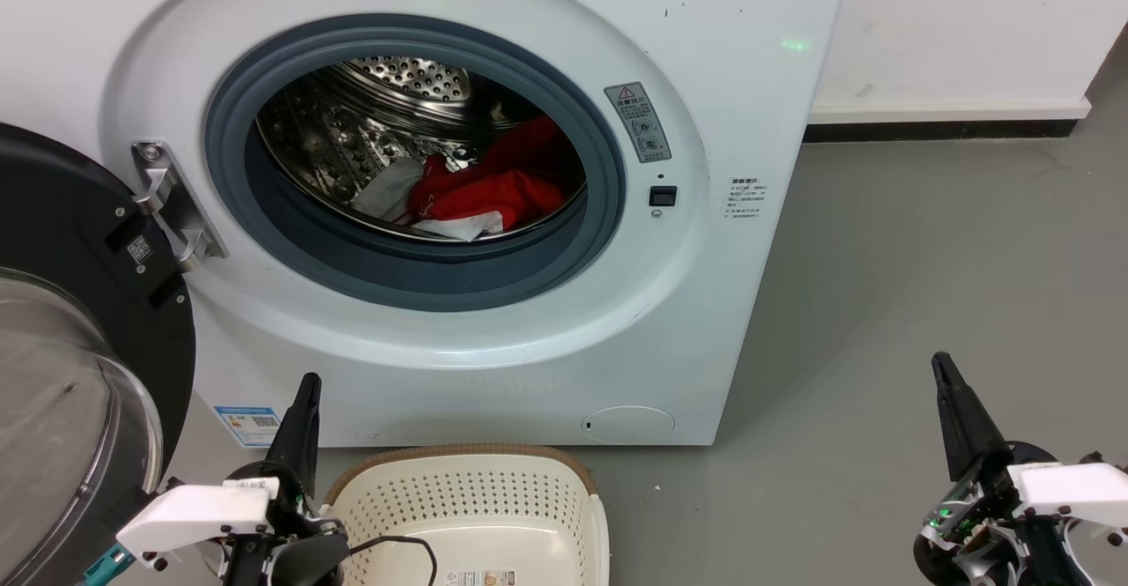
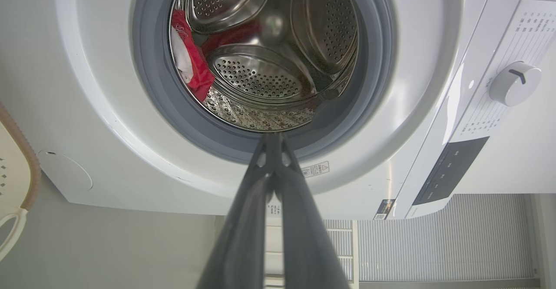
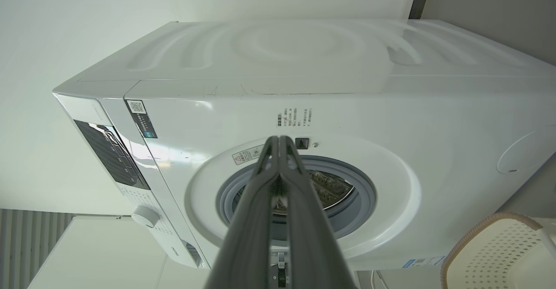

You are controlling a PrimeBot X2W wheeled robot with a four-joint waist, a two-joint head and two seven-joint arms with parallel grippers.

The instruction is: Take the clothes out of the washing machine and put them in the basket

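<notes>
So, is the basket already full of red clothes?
No, the red clothes lie inside the washing machine; the visible part of the basket holds none.

The machine [image 1: 749,84] is smooth, shiny white, maybe painted metal. Its drum [image 1: 352,128] is bright steel with small holes; the ring [image 1: 423,282] is dull grey rubber. The clothes [image 1: 493,189] are soft red cloth. The basket [image 1: 467,489] is cream plastic with a brown woven rim.

A laundry corner of a plain room: a white washer [image 1: 529,366] stands on a grey floor [image 1: 899,304] against a white wall [image 1: 969,22] with dark skirting [image 1: 934,130], its door [image 1: 53,216] open at 9 o'clock, a basket [image 1: 458,489] at 6 o'clock
</notes>
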